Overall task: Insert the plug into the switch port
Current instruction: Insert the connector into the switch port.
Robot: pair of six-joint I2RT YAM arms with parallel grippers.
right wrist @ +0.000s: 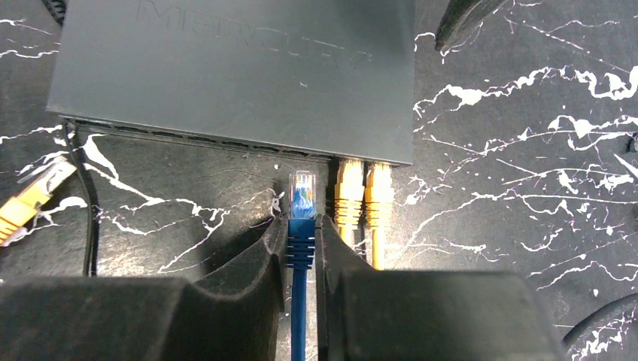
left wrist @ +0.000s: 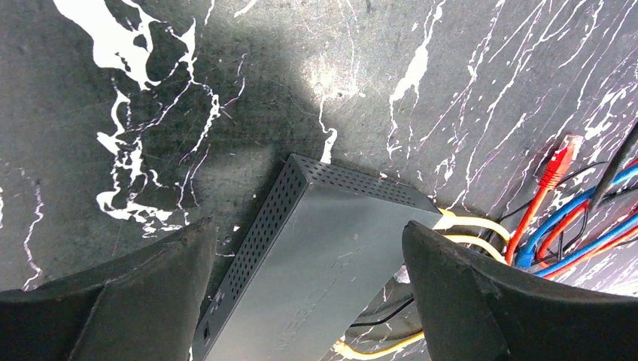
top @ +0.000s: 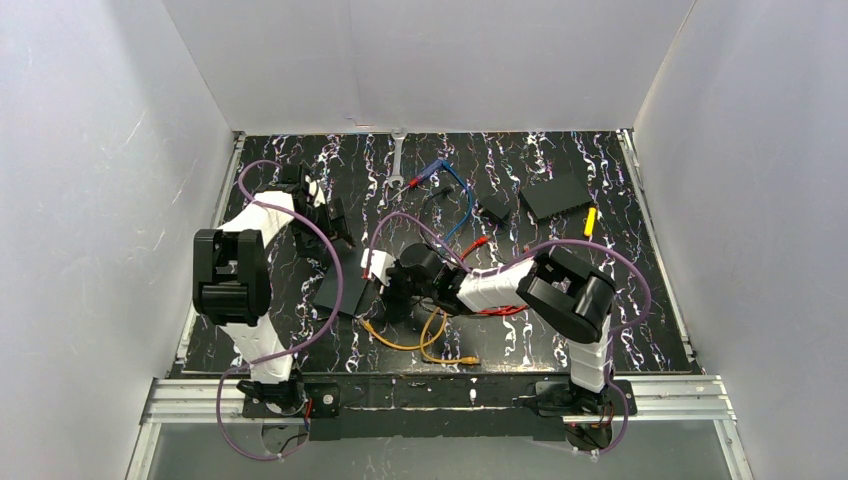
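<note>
The clear-tipped blue plug (right wrist: 303, 188) sits at the centre of the right wrist view. Its nose points at the port edge of the flat matte-black rectangular switch (right wrist: 233, 75) and stops just short of it. The switch fills the upper half of that frame and lies flat on the black, white-veined marbled surface (right wrist: 527, 188).

Immediately right of the blue plug, two yellow plugs (right wrist: 350, 192) are seated side by side in the switch's end ports. The right gripper (right wrist: 301, 241) rises from the bottom of the frame, its jaws clamped on the plug's ribbed blue boot, the blue cable trailing down between them.

In the left wrist view the left gripper (left wrist: 308, 226) hangs over the switch with its jaws spread wide, one on each side of the box and gripping nothing. Whether either pad touches the casing cannot be told.

The step in hand looks like the final push. To do it well, the plug should stay square to the port edge and low to the surface. It should line up with the free socket beside the yellow pair, then go straight in. The sockets are in shadow under the edge, so alignment is hard to judge. The light box would likely slide unless the left jaws close to brace it.
</note>
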